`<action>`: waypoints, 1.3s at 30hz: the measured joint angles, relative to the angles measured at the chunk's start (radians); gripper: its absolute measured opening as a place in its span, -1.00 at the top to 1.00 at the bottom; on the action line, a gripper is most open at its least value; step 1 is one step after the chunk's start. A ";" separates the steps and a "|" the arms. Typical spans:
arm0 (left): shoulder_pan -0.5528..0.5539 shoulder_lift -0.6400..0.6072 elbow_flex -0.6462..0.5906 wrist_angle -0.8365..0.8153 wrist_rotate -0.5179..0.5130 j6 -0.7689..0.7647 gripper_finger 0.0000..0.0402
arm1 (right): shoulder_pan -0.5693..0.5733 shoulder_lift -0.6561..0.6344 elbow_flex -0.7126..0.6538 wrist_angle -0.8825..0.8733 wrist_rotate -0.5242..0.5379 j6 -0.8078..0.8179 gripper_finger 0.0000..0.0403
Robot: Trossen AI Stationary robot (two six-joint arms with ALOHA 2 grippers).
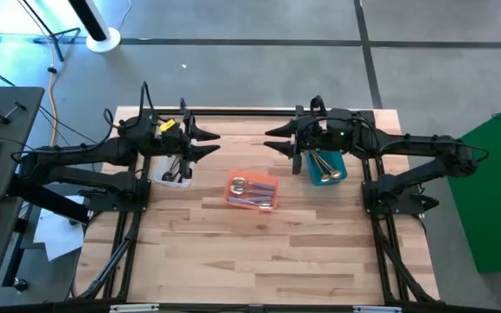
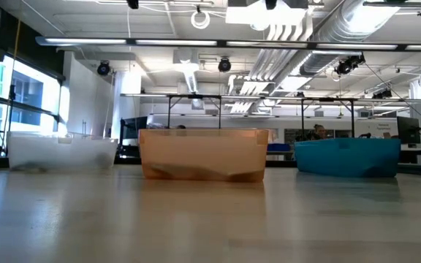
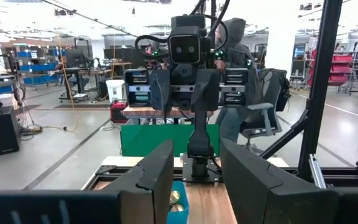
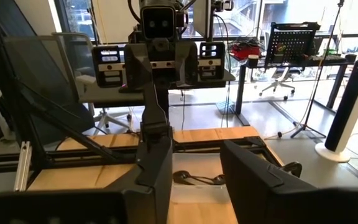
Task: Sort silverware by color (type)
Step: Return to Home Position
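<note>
Three groups of spoons, each in its own bin, none loose on the bench (image 1: 259, 252).

- Black spoons (image 1: 177, 168) lie in the clear bin (image 1: 165, 176) on the left side. The left arm partly covers the bin from above. The right wrist view shows the dark bowls and handles lying flat on its floor.
- Lavender-handled spoons (image 1: 252, 193) lie in the orange bin (image 1: 233, 198) at mid-bench, roughly side by side. The exact count is not readable.
- Gold spoons (image 1: 323, 165) lie in the teal bin (image 1: 341, 170) on the right side, bunched together and partly under the right arm.

The low view shows the bins in a row, well apart from one another: clear, orange, teal. Their walls hide the contents from that height.

Left pincer (image 1: 216, 143) hangs above the rear of the bench, just beside the clear bin, pointing toward the right arm. Its fingers (image 3: 157, 177) are spread, with clear space between them, holding nothing.

Right pincer (image 1: 268, 139) hangs above the rear of the bench, just beside the teal bin, pointing back at the left one. Its fingers (image 4: 157, 168) are also spread and hold nothing.

The two pincers face each other tip to tip with a gap between — neither touches a bin or a spoon.
</note>
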 joint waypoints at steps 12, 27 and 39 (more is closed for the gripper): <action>0.000 0.000 0.000 0.000 0.000 0.000 0.40 | -0.002 0.000 0.000 -0.008 -0.018 0.004 0.95; 0.000 0.000 0.000 0.000 0.000 -0.001 0.40 | -0.002 0.000 0.000 -0.022 -0.021 0.000 1.00; 0.000 0.000 0.000 -0.004 0.000 -0.001 0.41 | -0.002 0.000 0.000 -0.022 -0.018 -0.003 1.00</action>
